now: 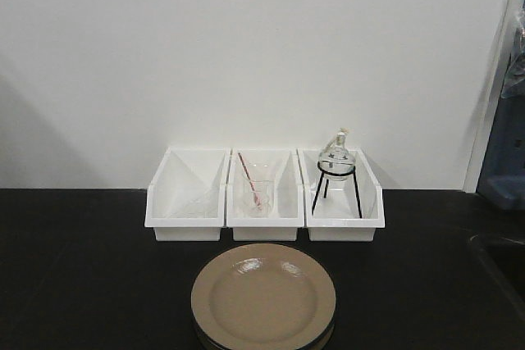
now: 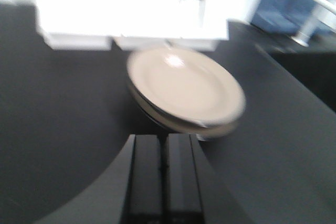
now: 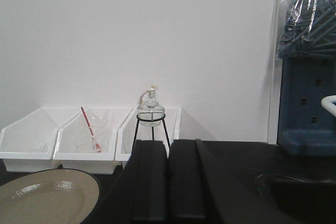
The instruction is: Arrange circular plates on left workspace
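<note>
1. The circular plates point(image 1: 263, 297) sit stacked at the worktop's point(image 1: 82, 284) 6 o'clock edge, before the white bins point(image 1: 264, 196).
2. Left gripper point(image 2: 164, 169) and right gripper point(image 3: 168, 182): jaws closed, empty.
3. Approach step; next, left jaws must open at the rim.

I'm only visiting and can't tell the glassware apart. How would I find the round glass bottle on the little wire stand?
Start at the row of three white bins against the white wall at the back of the black bench. Look in the right-hand bin, behind and to the right of the stacked beige plates. The bottle is the only glass piece raised on a black wire tripod; the middle bin's glass has a red rod instead.
</note>
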Controlling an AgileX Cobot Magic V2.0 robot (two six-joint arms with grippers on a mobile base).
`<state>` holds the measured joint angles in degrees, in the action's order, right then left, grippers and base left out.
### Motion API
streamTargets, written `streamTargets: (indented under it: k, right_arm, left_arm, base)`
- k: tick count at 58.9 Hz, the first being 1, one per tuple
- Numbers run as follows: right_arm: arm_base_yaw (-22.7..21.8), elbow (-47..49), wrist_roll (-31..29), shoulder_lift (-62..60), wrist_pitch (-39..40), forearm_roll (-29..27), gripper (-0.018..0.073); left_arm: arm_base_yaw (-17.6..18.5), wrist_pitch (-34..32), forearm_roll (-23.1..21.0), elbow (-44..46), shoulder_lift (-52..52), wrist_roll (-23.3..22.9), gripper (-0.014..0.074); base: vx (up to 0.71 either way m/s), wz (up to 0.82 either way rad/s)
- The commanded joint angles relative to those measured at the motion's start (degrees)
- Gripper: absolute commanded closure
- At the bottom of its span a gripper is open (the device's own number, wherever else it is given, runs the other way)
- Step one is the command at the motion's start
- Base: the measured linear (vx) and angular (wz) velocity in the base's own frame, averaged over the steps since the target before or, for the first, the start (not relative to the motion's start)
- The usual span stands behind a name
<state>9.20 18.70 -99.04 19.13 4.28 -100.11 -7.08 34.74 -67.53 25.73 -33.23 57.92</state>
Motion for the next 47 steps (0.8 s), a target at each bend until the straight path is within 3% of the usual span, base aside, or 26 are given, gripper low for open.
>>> streamTargets:
  k: [1,11,15,22,28,33,47]
  right_arm:
    - [-0.3,1.7,-0.2,0.5,-0.9,-2.5,0.0564]
    - [-0.3,1.7,-0.2,0.5,-0.9,-2.5,0.0564]
    - [-0.3,1.7,-0.2,0.5,-0.9,-2.5,0.0564]
    - [-0.3,1.7,-0.2,0.5,-0.9,-2.5,0.0564]
    - [-0.3,1.7,-0.2,0.5,-0.9,-2.5,0.0564]
    - [-0.3,1.7,-0.2,0.5,-0.9,-2.5,0.0564]
    - [-0.3,1.7,-0.2,0.5,-0.9,-2.5,0.0564]
  left_arm:
    - [0.6,-6.8,-7.4,1.7,0.0,7.1,0.0596]
    - [4.3,-13.1,-15.5,1.6,2.2,21.7,0.0596]
    - [4.6,-12.7,-14.7,1.5,3.7,24.6,0.0596]
    - [4.7,-13.1,-7.7,-0.2,6.2,22.0,0.0596]
    - [4.7,-15.7,2.5,-2.8,8.4,10.4,0.0596]
    - [4.7,-19.9,12.4,-5.6,11.0,-4.6,0.0596]
    - [4.7,-32.2,47.4,-15.2,21.4,-42.8,0.0596]
  base:
    - [0.00,0.00]
    - [0.00,0.00]
    - [0.00,0.00]
    - [0.00,0.00]
    - [0.00,0.00]
    - [0.00,0.00]
    - [0.00,0.00]
